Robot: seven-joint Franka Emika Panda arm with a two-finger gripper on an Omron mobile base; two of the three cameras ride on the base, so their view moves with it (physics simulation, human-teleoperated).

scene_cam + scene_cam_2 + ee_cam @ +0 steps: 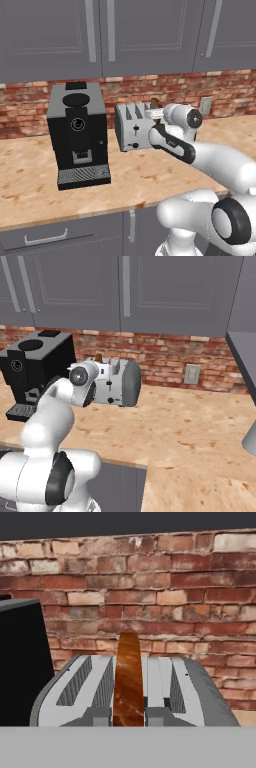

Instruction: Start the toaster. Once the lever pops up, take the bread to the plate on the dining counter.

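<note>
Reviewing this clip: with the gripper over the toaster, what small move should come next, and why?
Probably lower straight down. The gripper looks shut on the thin brown-crusted bread slice, which is held upright above a slot of the boxy silver-grey toaster; lowering it puts it into the slot.

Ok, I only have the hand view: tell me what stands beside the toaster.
Observer: In the left base view, the black coffee machine stands left of the toaster, with a gap of counter between them.
Operator: Now the other side.
Observer: A wall outlet sits on the brick, beyond the toaster's right.
Operator: Place the tool.
Observer: The tool is over the toaster's top, shut on the bread.
</note>
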